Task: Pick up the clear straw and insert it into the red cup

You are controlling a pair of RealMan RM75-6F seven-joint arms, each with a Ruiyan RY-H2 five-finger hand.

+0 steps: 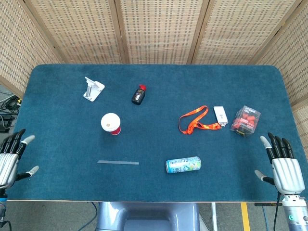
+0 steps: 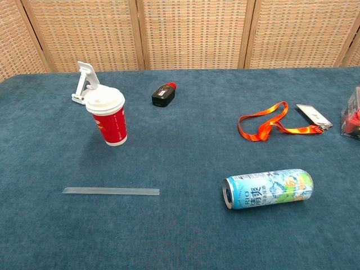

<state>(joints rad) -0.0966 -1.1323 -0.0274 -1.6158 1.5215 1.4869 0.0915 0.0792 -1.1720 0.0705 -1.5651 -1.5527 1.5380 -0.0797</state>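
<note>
The clear straw [image 1: 118, 162] [image 2: 111, 191] lies flat on the blue table, left of centre near the front edge. The red cup [image 1: 111, 123] [image 2: 108, 117] with a white lid stands upright behind it, a little to the left. My left hand [image 1: 10, 155] hovers at the front left corner, fingers spread and empty. My right hand [image 1: 282, 163] is at the front right corner, fingers apart, holding nothing. Both hands are far from the straw and the cup. The chest view shows neither hand.
A light blue drink can [image 1: 183, 164] [image 2: 269, 189] lies on its side right of the straw. Further back are a white phone stand [image 1: 93, 89], a small black bottle [image 1: 138, 94], an orange lanyard [image 1: 196, 122] with a badge [image 1: 220, 115], and a clear box of red pieces [image 1: 246, 121].
</note>
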